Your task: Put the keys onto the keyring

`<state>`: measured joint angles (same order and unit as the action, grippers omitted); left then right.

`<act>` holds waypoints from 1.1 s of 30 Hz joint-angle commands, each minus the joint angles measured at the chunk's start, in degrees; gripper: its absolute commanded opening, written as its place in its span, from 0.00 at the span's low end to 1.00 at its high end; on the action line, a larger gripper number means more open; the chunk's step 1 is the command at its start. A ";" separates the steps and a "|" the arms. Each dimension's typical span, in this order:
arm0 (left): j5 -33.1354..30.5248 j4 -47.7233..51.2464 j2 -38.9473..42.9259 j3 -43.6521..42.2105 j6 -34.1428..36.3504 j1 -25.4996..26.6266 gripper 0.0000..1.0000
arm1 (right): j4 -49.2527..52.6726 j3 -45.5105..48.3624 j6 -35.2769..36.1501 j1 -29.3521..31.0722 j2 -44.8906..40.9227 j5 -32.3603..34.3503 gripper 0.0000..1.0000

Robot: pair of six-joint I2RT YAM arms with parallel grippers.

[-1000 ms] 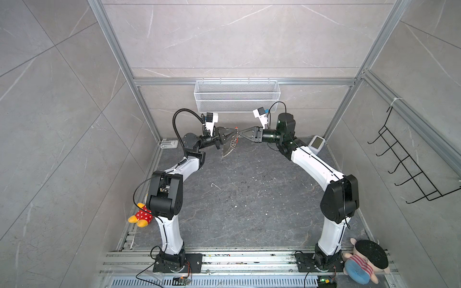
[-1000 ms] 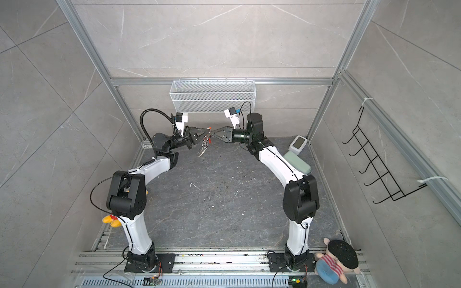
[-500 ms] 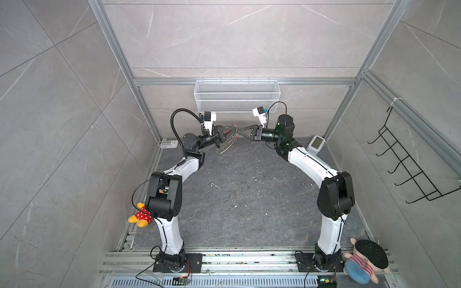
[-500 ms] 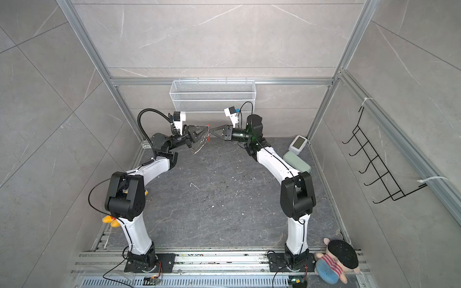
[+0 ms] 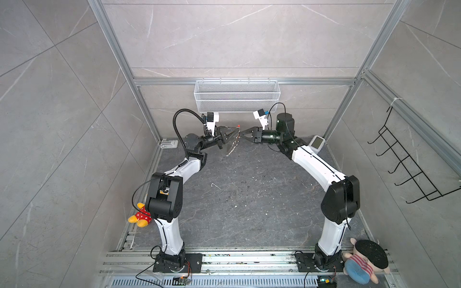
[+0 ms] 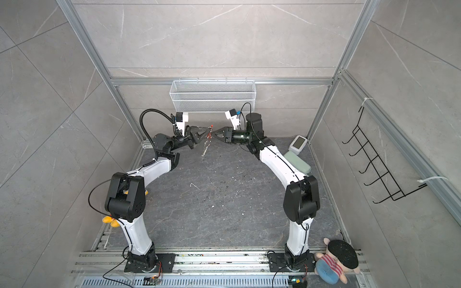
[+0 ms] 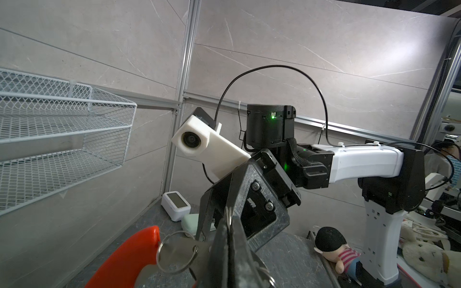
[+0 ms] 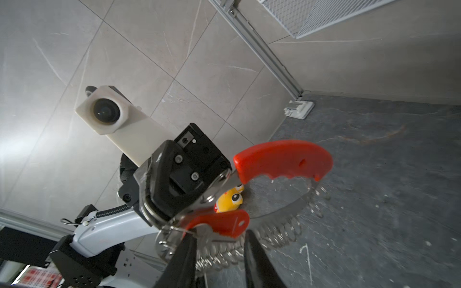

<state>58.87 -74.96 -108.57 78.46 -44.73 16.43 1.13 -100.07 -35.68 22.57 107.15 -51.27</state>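
High above the surface point(image 5: 237, 199), just under the wire basket point(image 5: 237, 99), the left gripper point(image 5: 236, 129) and the right gripper point(image 8: 219, 234) meet tip to tip. The jaws of the left gripper are pressed together on the keyring point(image 8: 287, 208), pinching its band near one end of the curved red strip point(image 8: 282, 159). The keyring is a grey metal hoop fringed along its lower edge with many small silver loops point(image 8: 274, 239). The keys point(image 8: 222, 223) show as a small red tag with a hole at one end, lying against the hoop just beyond the right gripper's tips. Its fingers point(image 8: 184, 261) stand parted with a clear gap, not closed on the tag.

Both top views give only a red speck and a thin string of loops hanging below the two grippers. Only the right wrist view shows hoop, fringe and tag. The left wrist view shows the red strip close up and one split ring point(image 7: 174, 251).
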 commanded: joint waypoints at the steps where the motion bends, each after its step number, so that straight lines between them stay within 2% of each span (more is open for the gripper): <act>1: 1.59 -6.08 3.22 2.23 0.22 1.07 0.00 | 15.52 -0.23 14.01 -0.32 -4.30 9.11 0.34; 4: 2.36 -6.08 2.55 2.83 -0.67 1.06 0.00 | 13.94 2.26 17.72 -0.23 -7.42 11.10 0.30; 10: 2.74 -6.08 1.53 4.13 -2.62 1.09 0.00 | 8.83 4.29 18.45 -0.06 -9.42 10.26 0.23; 12: 2.72 -6.08 1.44 4.28 -2.69 1.06 0.00 | 9.96 3.97 18.81 -0.02 -9.41 11.86 0.26; 15: 2.74 -6.08 1.44 4.36 -2.72 1.06 0.00 | 12.19 4.45 19.83 -0.05 -10.20 15.82 0.36; 18: 2.99 -5.99 0.92 4.90 -3.55 1.06 0.00 | 10.43 6.22 19.90 -0.06 -11.96 16.81 0.39; 27: 3.87 -6.00 -0.15 5.90 -5.46 1.17 0.00 | 1.97 6.56 20.19 -0.01 -12.80 9.75 0.36; 33: 4.07 -6.00 -0.57 5.79 -6.16 1.24 0.00 | -5.09 6.23 16.73 0.28 -10.75 5.43 0.37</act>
<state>62.41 -76.62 -109.14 81.89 -49.56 17.69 1.83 -93.56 -17.15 22.48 96.03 -42.33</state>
